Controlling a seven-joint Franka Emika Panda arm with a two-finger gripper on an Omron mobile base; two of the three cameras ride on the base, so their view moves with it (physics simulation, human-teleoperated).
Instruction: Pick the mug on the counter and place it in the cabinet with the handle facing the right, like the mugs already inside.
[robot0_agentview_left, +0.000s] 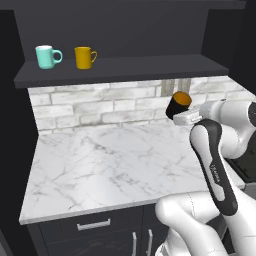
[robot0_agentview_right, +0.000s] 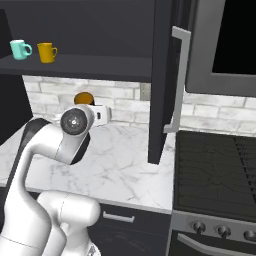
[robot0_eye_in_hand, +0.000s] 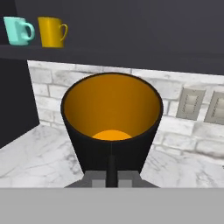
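The black mug (robot0_agentview_left: 178, 103) with an orange inside hangs in the air above the marble counter (robot0_agentview_left: 110, 165), tipped so its mouth faces up and to the right. My gripper (robot0_agentview_left: 177, 114) is shut on its handle from the side. In the hand view the mug (robot0_eye_in_hand: 111, 116) opens toward the camera, with its dark handle between the two grey fingertips. Its handle is in view. From the right base view the mug (robot0_agentview_right: 83, 96) peeks out above the arm's wrist joint. The teal mug (robot0_agentview_left: 48, 56) and the yellow-orange mug (robot0_agentview_left: 84, 57) stand on the dark cabinet shelf (robot0_agentview_left: 150, 66), handles to the right.
The cabinet's dark door (robot0_agentview_right: 162, 75) stands open, with a long silver handle (robot0_agentview_right: 179, 80), between the counter and the stove (robot0_agentview_right: 215, 170). A white brick backsplash (robot0_agentview_left: 95, 107) runs behind the counter. Two outlet plates (robot0_eye_in_hand: 190, 104) sit on the wall at the right.
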